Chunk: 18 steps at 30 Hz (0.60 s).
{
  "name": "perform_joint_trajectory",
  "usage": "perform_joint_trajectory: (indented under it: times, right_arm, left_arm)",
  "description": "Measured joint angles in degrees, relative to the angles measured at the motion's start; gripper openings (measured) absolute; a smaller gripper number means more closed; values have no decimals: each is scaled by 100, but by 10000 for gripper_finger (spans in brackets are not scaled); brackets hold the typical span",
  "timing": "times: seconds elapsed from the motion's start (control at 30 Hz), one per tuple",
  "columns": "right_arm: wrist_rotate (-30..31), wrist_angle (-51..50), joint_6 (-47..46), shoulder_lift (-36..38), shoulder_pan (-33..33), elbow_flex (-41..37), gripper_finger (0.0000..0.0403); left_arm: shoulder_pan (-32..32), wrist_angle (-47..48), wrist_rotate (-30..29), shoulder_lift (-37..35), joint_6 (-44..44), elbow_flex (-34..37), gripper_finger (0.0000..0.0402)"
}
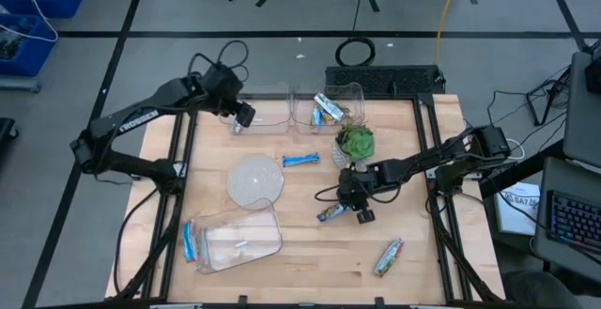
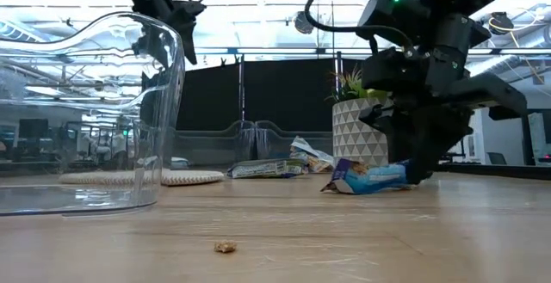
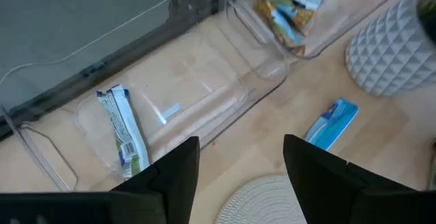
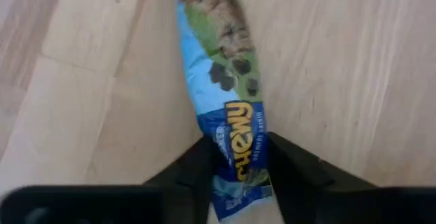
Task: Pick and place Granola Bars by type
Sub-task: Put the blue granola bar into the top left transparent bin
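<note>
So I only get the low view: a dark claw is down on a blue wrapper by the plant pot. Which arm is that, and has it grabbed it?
Observer: That is the right gripper. Its wrist view shows both fingers pressed against the sides of the blue bar, which lies on the wood.
Visitor: And the arm up at the top left of my picture?
Observer: That is the left gripper, open, above a clear tub that holds one silver-green bar.
Visitor: Is anything out of my sight?
Observer: Yes, from above a lone bar lies near the table's front right corner.
</note>
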<state>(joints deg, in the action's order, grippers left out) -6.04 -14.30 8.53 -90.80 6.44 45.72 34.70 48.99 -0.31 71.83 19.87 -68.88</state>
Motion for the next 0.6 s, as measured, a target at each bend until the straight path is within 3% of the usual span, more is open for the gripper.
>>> perform_joint_trajectory:
  times: [0.1,0.17,0.4,0.6]
  right_arm:
    - [-22,-103,-75,16,-6,129,39]
    - [-89,-171,-76,80,-12,293,17]
    - [-140,-894,-155,485,-159,1489,11]
    - [157,-1290,-359,991,-698,2779,10]
  left_arm:
    - [4,-8,58,-133,252,0,218]
    - [-9,-18,133,-212,315,0,218]
    - [-125,-333,245,-323,170,0,218]
    - [-114,-1421,1104,-369,-371,0,218]
